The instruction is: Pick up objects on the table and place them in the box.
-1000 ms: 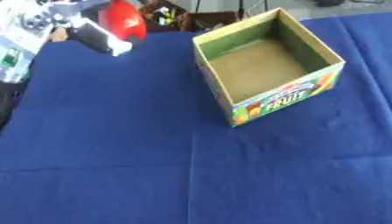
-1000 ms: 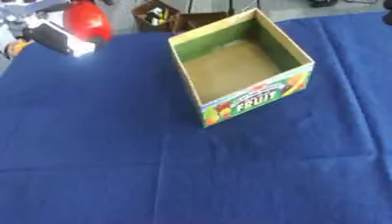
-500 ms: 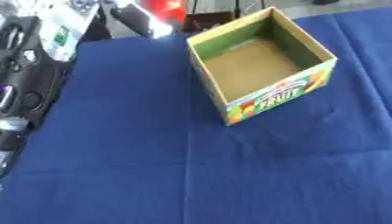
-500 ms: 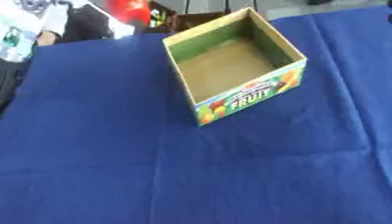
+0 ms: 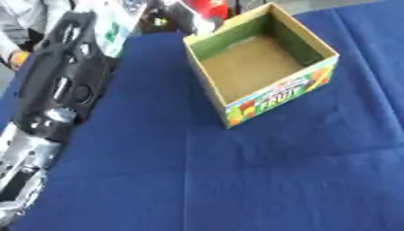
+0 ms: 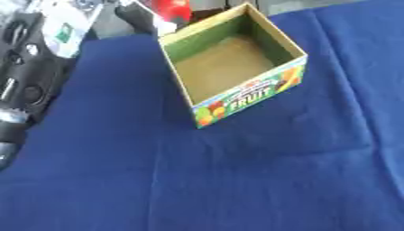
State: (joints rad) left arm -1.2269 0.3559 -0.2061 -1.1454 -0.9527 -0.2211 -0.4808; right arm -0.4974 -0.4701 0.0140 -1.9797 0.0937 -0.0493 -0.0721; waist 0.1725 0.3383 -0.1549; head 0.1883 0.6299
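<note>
Left eye view, left arm: a black and silver arm [image 5: 55, 99] runs up the left edge; its lower end is cut off at the corner.
Left eye view, left hand: the left hand [image 5: 170, 16] is blurred at the top, beside the box's far left corner; whether its fingers are spread or curled cannot be told.
Left eye view, red object: a red thing [image 5: 210, 6] shows at the top edge, cropped and partly hidden behind the left hand; its shape cannot be made out.
Left eye view, box: the box [image 5: 276, 92] stands open on the blue tabletop [image 5: 236, 180], upper centre, turned askew, with a brown floor, green inner walls and a fruit print on the near side.
Right eye view, box: its near wall reads "FRUIT"; nothing lies inside.
Right eye view, right hand: no part of it shows.
</note>
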